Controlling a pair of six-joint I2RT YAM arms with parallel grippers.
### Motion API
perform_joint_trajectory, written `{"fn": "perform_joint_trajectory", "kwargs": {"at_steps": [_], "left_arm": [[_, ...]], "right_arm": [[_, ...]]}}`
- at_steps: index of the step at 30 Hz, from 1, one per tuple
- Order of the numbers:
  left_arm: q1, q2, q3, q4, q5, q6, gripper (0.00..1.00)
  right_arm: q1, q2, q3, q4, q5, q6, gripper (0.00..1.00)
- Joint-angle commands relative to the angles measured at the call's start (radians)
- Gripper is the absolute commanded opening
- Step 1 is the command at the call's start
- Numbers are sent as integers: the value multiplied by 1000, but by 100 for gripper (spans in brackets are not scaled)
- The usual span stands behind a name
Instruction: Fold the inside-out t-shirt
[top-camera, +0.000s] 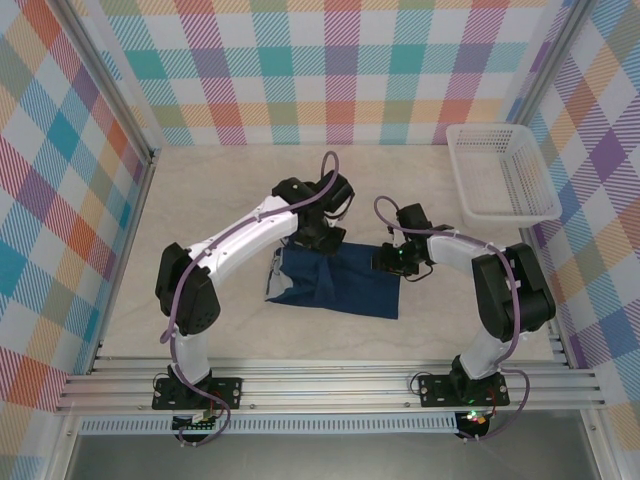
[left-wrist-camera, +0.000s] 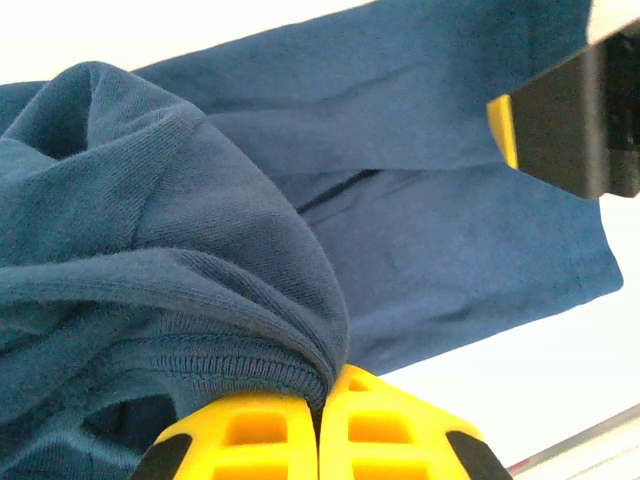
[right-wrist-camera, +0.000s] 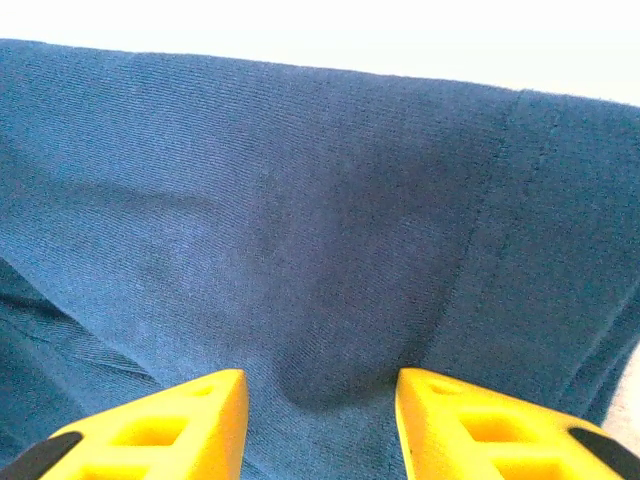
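The inside-out t-shirt lies as a dark navy, roughly rectangular bundle in the middle of the table. My left gripper is at its far edge, and the left wrist view shows that gripper shut on a bunched fold of the t-shirt with a stitched hem. My right gripper is over the shirt's right end. Seen from the right wrist, it stands open with the yellow fingers apart and resting on the blue cloth, a seam running just right of them.
A white mesh basket stands at the back right corner. Checked walls close off the left, back and right sides. The pale tabletop surrounds the shirt, and an aluminium rail runs along the near edge.
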Motion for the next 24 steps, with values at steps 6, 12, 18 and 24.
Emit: {"fn": "perform_joint_trajectory", "kwargs": {"at_steps": [6, 12, 18, 24], "left_arm": [[-24, 31, 40, 56, 134, 4, 0], [-25, 101, 58, 103, 198, -44, 0], [-26, 165, 81, 138, 249, -71, 0], [-26, 228, 72, 179, 287, -103, 0]], "right_arm": [[-2, 27, 10, -14, -13, 13, 43], [-2, 20, 10, -10, -17, 15, 44], [-2, 0, 10, -12, -16, 13, 44], [-9, -70, -10, -27, 9, 31, 45]]}}
